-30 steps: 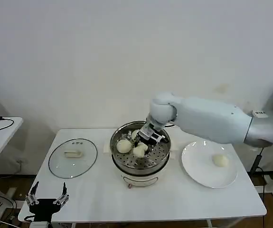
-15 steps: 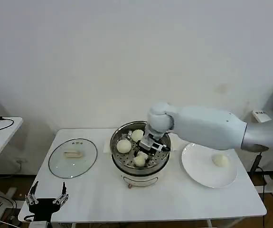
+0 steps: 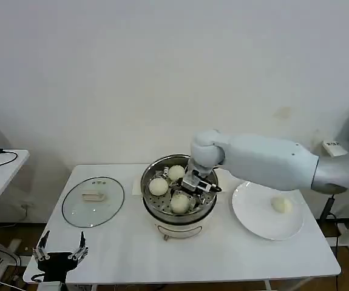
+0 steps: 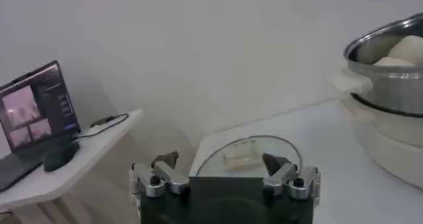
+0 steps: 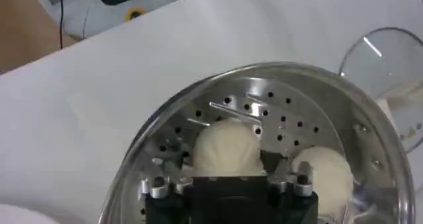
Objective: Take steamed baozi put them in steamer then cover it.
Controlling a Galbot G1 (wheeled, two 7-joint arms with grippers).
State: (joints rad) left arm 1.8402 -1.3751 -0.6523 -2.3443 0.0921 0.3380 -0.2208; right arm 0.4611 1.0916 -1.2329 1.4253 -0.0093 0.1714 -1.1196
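The right gripper (image 3: 197,185) hangs over the steamer (image 3: 156,209), its jaws spread wide and holding nothing. Directly beneath the jaws one steamed baozi (image 5: 226,150) sits free on the perforated tray (image 5: 291,116), clear of both fingertips. A second baozi (image 3: 158,186) lies to the jaws' left on the tray, and a third (image 3: 175,173) rests beyond them near the far wall of the pot. The fourth baozi (image 3: 281,205) lies on the white plate (image 3: 253,212), well off to the jaws' right on the tabletop (image 3: 235,254).

The left gripper (image 4: 225,172) waits well above the near left corner of the tabletop, its jaws wide and empty. Just ahead of those jaws the cover (image 4: 281,149) lies flat on the tabletop, handle (image 4: 239,158) up, beside the steamer and not on it.
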